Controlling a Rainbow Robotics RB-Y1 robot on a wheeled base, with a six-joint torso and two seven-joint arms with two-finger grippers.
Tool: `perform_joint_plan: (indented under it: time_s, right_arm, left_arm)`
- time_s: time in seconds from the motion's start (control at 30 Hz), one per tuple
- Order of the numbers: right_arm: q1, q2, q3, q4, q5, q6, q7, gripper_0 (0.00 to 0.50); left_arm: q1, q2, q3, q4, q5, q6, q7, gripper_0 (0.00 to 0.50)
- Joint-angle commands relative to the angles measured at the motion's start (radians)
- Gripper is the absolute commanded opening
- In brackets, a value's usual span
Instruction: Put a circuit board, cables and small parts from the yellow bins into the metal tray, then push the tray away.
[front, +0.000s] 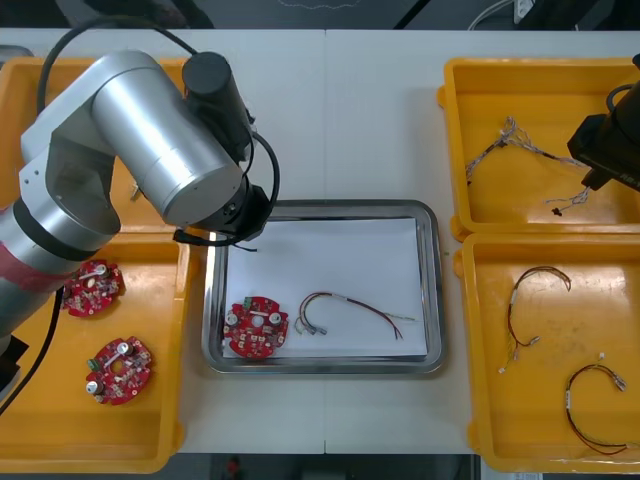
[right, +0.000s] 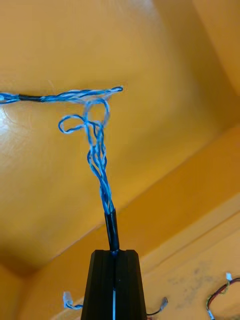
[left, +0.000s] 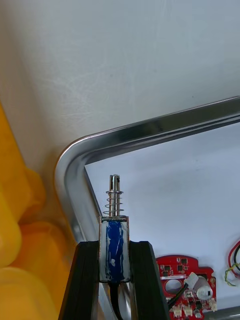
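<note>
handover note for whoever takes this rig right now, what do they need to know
Left gripper: shut on a small metal part, over the metal tray's far left corner.
Right gripper: shut on the blue and white cable, in the far right yellow bin.
Done: circuit board and red and yellow cable lie in the tray.
To do: drop the part, bring the held cable, push the tray away.

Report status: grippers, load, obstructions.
Left gripper shut on small metal part over tray corner. Right gripper shut on blue and white cable, far right yellow bin. Circuit board, red and yellow cable in tray. Nothing blocking.
</note>
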Motion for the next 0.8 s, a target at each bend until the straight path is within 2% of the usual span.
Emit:
perform_joint_plan:
  time_s: [0.03, 0.27, 0.4, 0.73, 0.77, 0.8]
  right_arm:
    - [-0.057, -0.041, -0.033, -0.059, 0.008, 0.015, 0.059, 0.000]
    - [-0.091, -0.041, -0.034, -0.101, 0.002, 0.015, 0.114, 0.000]
    - [-0.111, -0.041, -0.036, -0.113, 0.014, 0.015, 0.219, 0.000]
    - [-0.152, -0.041, -0.014, -0.156, 0.003, 0.015, 0.364, 0.000]
    - [-0.152, -0.041, -0.008, -0.167, 0.002, 0.015, 0.367, 0.000]
    - [-0.152, -0.041, 0.002, -0.176, -0.003, 0.015, 0.371, 0.000]
  left_arm:
    - [0.022, -0.014, -0.049, 0.020, -0.024, -0.047, 0.030, 0.000]
    - [0.037, -0.011, -0.084, 0.046, -0.027, -0.099, 0.058, 0.000]
    - [0.056, -0.005, -0.118, 0.057, -0.054, -0.160, 0.076, 0.000]
    - [0.059, 0.000, -0.164, 0.065, -0.089, -0.171, 0.104, 0.002]
    - [0.059, 0.001, -0.165, 0.065, -0.087, -0.172, 0.106, 0.006]
    - [0.059, 0.001, -0.167, 0.065, -0.089, -0.172, 0.106, 0.034]
